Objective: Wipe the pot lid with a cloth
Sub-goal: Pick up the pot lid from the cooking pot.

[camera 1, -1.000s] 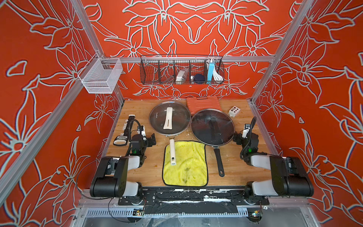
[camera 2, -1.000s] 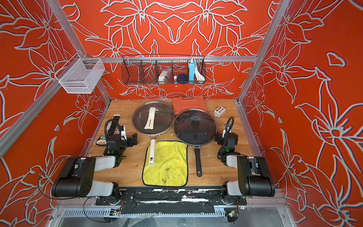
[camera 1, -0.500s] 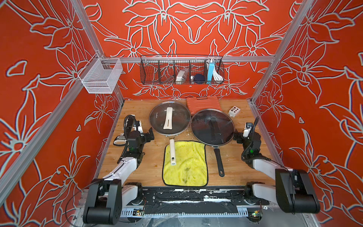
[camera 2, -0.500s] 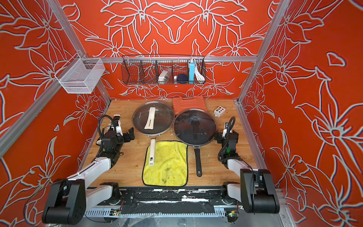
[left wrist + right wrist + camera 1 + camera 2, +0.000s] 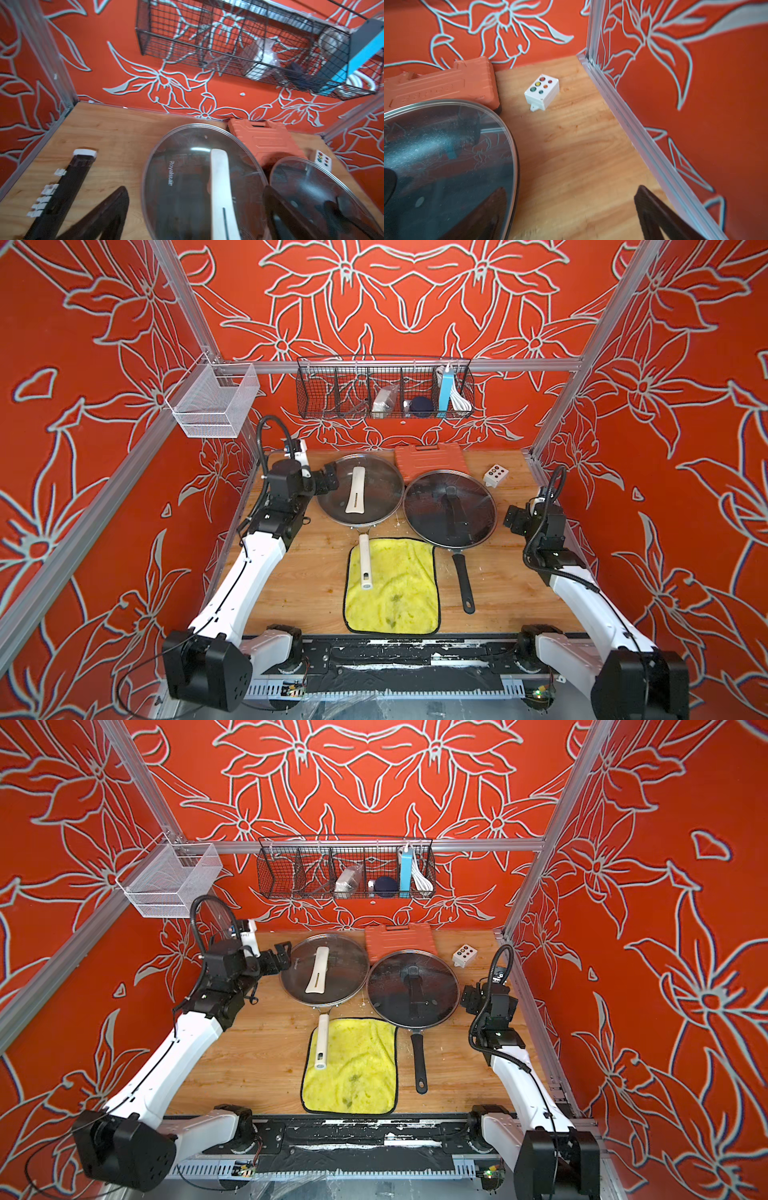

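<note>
Two grippers are hovering spread wide, gripping nothing: left gripper (image 5: 330, 481) beside the cream-handled glass lid (image 5: 378, 497), right gripper (image 5: 512, 521) beside the black-handled lid (image 5: 432, 506). The yellow cloth (image 5: 395, 589) is lying flat under the cream pan handle (image 5: 365, 564).

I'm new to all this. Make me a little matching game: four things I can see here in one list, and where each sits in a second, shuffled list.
Things:
1. cloth
2. tool case
3. button box
4. blue box

Places:
A. in the hanging wire basket
B. back right part of the table
C. front middle, under a pale pan handle
D. back middle of the table

Pairs: 1-C, 2-D, 3-B, 4-A
</note>
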Available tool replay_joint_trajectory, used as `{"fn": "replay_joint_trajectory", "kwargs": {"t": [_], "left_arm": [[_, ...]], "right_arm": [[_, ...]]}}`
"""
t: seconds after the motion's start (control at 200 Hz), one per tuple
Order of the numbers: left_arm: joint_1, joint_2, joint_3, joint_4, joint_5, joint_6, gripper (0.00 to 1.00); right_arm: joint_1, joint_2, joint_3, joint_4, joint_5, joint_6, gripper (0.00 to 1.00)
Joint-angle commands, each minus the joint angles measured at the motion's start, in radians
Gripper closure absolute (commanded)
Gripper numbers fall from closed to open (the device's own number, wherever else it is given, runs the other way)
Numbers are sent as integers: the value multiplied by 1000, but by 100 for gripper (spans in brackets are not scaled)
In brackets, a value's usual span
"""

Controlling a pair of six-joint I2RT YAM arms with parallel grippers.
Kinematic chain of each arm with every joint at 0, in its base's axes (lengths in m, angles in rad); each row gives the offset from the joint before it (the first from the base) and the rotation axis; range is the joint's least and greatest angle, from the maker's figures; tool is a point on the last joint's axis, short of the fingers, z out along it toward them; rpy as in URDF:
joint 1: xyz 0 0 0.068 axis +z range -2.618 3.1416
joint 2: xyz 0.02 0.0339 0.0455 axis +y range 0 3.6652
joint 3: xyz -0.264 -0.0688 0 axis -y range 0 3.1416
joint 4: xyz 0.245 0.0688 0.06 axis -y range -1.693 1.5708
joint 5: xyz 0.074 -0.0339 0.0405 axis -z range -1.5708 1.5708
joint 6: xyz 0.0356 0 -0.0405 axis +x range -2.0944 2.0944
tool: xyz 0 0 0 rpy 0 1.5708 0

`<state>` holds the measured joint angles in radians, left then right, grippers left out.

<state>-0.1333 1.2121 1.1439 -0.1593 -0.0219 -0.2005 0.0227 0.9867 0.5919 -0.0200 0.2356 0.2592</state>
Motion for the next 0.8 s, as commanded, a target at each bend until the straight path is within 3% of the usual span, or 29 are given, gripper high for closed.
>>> {"fn": "replay_joint_trajectory", "kwargs": {"t": [0.0, 0.125, 0.26, 0.611, 0.796], "left_arm": [[-45, 111, 184, -304, 24, 41, 0], [-89, 235, 373, -471, 2, 62, 0], [-113, 355, 508, -586, -22, 69, 1], [-147, 564, 605, -655, -46, 79, 1], [-170, 628, 624, -648, -62, 98, 1]], "right_arm": [[6, -49, 38, -239, -6, 124, 3], [34, -107, 84, -389, -91, 182, 3], [112, -184, 133, -481, -188, 146, 3], [221, -340, 161, -541, -467, 20, 3], [282, -303, 126, -493, -492, 7, 3]]}}
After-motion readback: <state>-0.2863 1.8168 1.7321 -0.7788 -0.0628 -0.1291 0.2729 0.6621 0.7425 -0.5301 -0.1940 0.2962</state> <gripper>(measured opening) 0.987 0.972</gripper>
